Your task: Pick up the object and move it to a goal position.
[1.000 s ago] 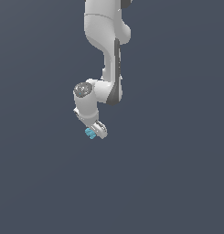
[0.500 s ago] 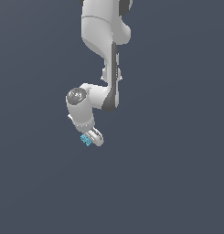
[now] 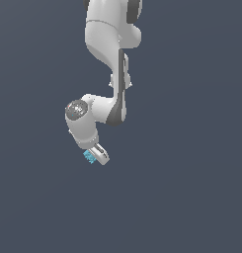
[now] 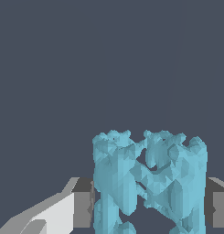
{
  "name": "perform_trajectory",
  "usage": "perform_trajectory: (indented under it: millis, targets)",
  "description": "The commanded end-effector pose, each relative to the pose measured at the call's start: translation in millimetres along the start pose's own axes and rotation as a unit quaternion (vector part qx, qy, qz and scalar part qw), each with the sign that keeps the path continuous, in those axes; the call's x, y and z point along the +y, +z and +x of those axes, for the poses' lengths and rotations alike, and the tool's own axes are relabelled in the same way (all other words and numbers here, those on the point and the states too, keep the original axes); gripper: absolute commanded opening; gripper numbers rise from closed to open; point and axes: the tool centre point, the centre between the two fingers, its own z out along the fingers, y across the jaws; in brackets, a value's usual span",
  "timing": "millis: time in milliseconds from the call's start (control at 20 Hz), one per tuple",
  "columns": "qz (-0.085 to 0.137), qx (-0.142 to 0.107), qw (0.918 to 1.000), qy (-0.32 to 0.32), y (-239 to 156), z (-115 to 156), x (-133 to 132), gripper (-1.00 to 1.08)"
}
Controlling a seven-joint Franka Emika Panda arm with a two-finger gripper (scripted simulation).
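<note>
Showing the gripper (image 3: 95, 157) with jaws pinching the object (image 4: 147, 183) by its two flat flanks, off any surface; probably light, stiff, and bumpy enough to resist slipping.

You are looking at a bare simulated scene, not a real room: a flat, uniform slate-grey backdrop (image 3: 191, 197) surrounds the smooth white rendered robot arm (image 3: 110, 44) on every side.
</note>
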Motion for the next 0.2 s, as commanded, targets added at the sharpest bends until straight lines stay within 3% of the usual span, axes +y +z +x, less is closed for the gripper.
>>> perform_trajectory:
  millis: [0, 150]
  targets:
    - [0.0, 0.0, 1.0, 0.0, -0.4, 3.4, -1.7, -1.0]
    - [0.0, 0.0, 1.0, 0.0, -0.6, 4.6, -2.2, -1.0]
